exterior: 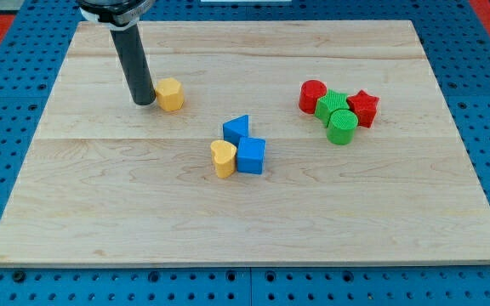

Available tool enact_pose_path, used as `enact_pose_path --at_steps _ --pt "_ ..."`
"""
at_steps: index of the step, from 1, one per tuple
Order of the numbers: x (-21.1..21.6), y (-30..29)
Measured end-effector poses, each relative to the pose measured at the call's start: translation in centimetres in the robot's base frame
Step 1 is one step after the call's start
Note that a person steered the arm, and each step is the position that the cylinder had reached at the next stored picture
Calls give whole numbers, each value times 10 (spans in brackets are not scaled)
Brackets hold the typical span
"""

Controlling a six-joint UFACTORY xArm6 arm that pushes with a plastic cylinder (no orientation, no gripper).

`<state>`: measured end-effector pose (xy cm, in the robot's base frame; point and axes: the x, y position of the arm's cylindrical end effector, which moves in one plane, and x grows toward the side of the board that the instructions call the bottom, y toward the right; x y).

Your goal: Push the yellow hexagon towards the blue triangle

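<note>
My tip (144, 101) sits just to the view's left of the yellow hexagon (170, 94) on the wooden surface (100, 195), so a push should send it toward the blue triangle (237, 129); I have no jaws, only a rod.

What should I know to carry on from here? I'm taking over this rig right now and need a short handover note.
Tip: my tip is down on the board, right beside the yellow hexagon, on its left in the view; whether they touch I cannot tell.
Job's things: the yellow hexagon sits in the board's upper left. The blue triangle is lower and to the view's right, packed with a blue cube and a yellow heart.
Done: tip is placed behind the hexagon.
Left: the hexagon is still apart from the triangle; push it right and down the view.
Elsewhere: red and green blocks cluster at the right.
</note>
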<state>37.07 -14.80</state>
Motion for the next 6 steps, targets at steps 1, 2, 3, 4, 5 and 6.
enact_pose_path --at_steps 1,2,3,4,5,6 --pt "-5 0" --pt "-22 7" --pt "-36 23" --pt "-35 38" --pt "-9 43" --pt "12 48"
